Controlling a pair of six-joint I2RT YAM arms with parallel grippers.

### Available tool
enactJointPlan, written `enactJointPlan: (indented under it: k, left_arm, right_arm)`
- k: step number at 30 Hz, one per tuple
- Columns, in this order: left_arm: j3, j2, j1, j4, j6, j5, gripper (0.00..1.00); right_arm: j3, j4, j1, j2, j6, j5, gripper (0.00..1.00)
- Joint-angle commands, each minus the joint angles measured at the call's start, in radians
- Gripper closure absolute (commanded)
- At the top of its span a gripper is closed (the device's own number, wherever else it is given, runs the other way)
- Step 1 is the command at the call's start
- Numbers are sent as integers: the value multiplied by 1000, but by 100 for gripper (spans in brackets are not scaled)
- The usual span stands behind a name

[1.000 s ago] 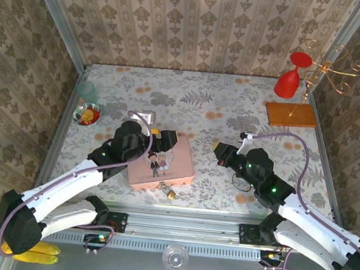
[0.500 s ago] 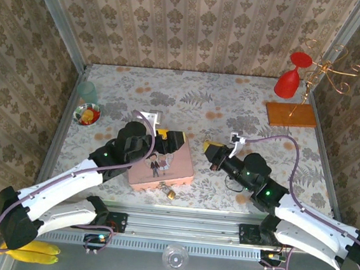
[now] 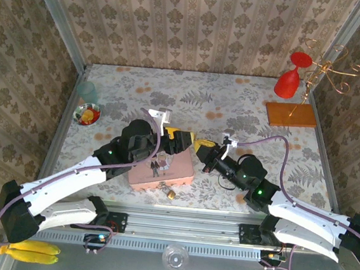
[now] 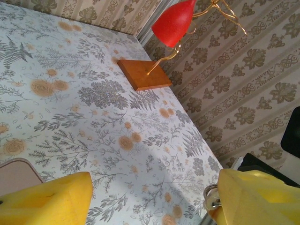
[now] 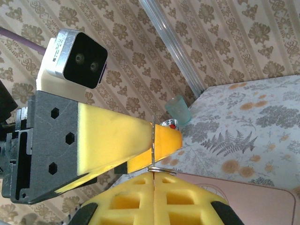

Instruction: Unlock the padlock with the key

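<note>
Damask wallpaper on three sides, a floral bench (image 3: 234,102) below, and in the top view both arms meet at centre frame. The left tool (image 3: 183,138) comes in from the lower left and the right tool (image 3: 202,148) from the lower right. Their yellow tips are almost nose to nose, just above the upper right corner of the pink tin (image 3: 178,170).

On the right wrist view, the right tool (image 5: 153,180) has its fingers pressed together at the bottom of the frame. They pinch the key (image 5: 153,145), a thin silvery sliver seen edge-on that stands straight up. Its top is right against the other arm's yellow fingertip.

On the left wrist view, the left tool (image 4: 154,187) is spread wide, with one pad at lower left and one at lower right. A small metal ring sits tucked against the lower-right pad.

The padlock (image 3: 169,192) is a tiny brass speck low in the top view, at the tin's bottom edge, apart from both tools.

At upper right, a red goblet (image 3: 287,81) hangs over a wooden base (image 3: 290,114). A green cup (image 3: 86,90) stands at far left.
</note>
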Motion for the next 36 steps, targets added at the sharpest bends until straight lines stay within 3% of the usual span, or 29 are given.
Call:
enactJointPlan:
  k: [1, 10, 21, 29, 36]
  left_arm:
    - [33, -14, 14, 15, 24, 40, 31]
    - [37, -18, 22, 21, 59, 137, 37]
    - [70, 4, 25, -10, 92, 211, 34]
    - [87, 35, 26, -18, 104, 255, 39]
    - [117, 67, 30, -67, 121, 273, 50]
  right_arm:
    - [1, 49, 8, -9, -35, -24, 100]
    - [0, 37, 23, 16, -18, -21, 100]
    - [34, 4, 27, 36, -29, -39, 100]
    - [43, -9, 27, 48, -28, -41, 100]
    - [63, -29, 26, 54, -30, -49, 100]
